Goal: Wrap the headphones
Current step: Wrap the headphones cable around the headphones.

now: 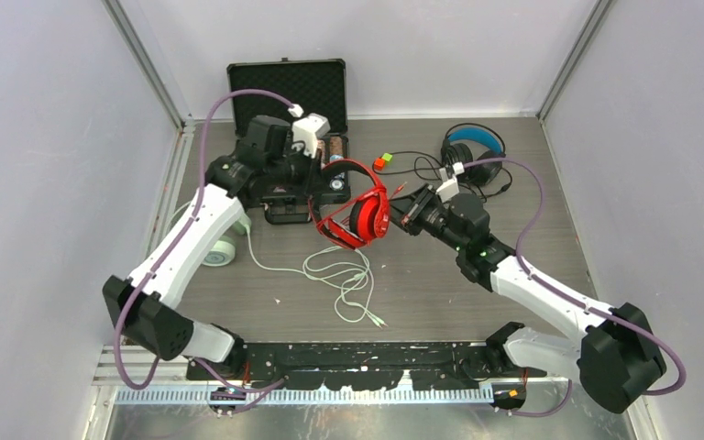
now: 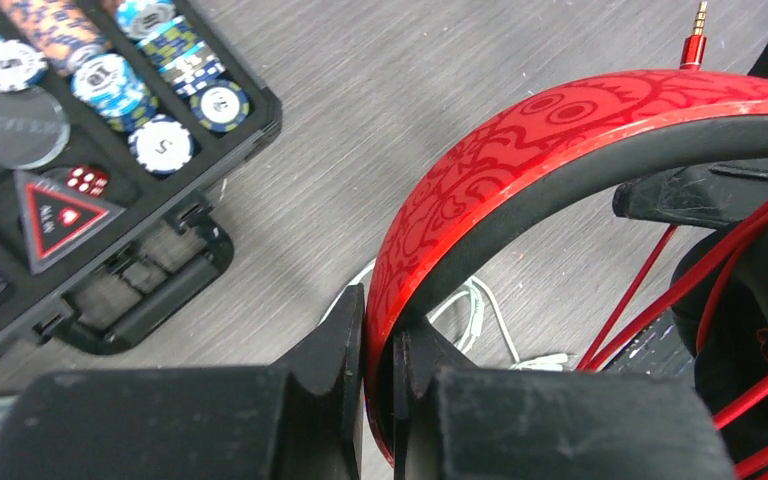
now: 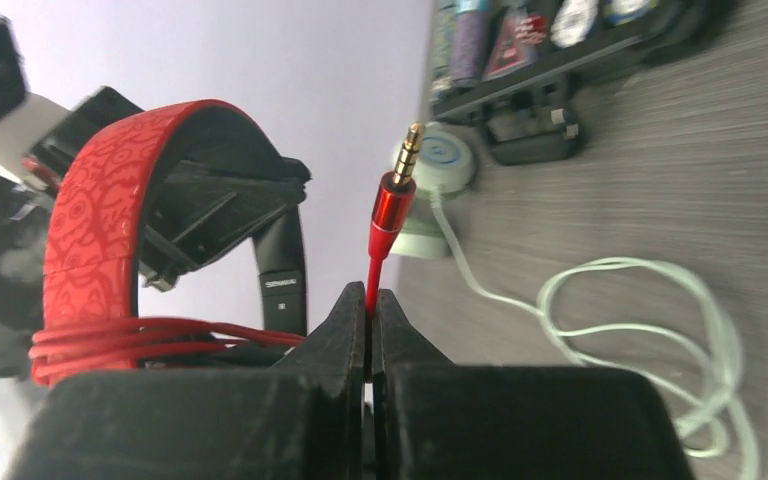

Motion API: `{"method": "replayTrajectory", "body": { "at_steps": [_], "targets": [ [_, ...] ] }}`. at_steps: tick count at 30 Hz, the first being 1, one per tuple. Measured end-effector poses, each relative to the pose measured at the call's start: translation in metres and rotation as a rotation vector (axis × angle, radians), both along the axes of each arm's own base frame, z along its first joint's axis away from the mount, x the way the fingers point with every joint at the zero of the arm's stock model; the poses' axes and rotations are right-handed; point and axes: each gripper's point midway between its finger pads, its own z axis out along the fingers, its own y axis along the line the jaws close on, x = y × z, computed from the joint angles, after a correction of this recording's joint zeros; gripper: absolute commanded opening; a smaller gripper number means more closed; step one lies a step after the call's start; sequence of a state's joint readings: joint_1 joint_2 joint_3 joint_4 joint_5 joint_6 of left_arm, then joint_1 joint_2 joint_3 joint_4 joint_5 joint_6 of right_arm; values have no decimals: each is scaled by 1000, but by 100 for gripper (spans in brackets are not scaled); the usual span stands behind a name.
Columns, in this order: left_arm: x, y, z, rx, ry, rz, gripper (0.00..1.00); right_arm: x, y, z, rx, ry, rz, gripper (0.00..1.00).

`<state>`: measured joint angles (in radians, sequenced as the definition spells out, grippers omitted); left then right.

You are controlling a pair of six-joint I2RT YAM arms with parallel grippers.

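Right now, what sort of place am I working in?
Probably an enclosed robot test cell, not a home: plain pale walls on aluminium framing box in a wood-grain table strewn with practice props like a poker-chip case and red headphones.

Bare table (image 1: pixel 422 302) lies open along the near right, between the right arm and the pale cable (image 1: pixel 344 275) looped at centre. The red headphones (image 1: pixel 367 215) block mid-table, gripped from either side by the left claw (image 2: pixel 378 345) and right claw (image 3: pixel 370 305). An open case (image 1: pixel 286 92) fills the far left. Black headphones (image 1: pixel 475 147) crowd the far right, and two small cubes sit in the gap between. Mint headphones (image 1: pixel 225 249) lie just beside the left arm.
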<state>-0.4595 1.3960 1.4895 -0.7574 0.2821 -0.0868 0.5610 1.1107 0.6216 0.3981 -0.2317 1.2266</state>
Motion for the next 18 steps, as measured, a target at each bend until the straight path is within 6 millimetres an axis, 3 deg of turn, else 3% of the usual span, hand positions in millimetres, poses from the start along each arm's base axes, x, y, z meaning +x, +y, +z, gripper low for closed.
{"method": "replayTrajectory", "body": {
  "at_steps": [5, 10, 18],
  "targets": [
    [20, -26, -43, 40, 42, -71, 0, 10, -21, -38, -167, 8, -93, 0],
    [41, -61, -102, 81, 115, -115, 0, 23, -58, -83, -318, 57, -204, 0],
    [64, -124, -170, 119, 134, -231, 0, 29, -111, -146, -487, 153, -314, 0]
  ]
}}
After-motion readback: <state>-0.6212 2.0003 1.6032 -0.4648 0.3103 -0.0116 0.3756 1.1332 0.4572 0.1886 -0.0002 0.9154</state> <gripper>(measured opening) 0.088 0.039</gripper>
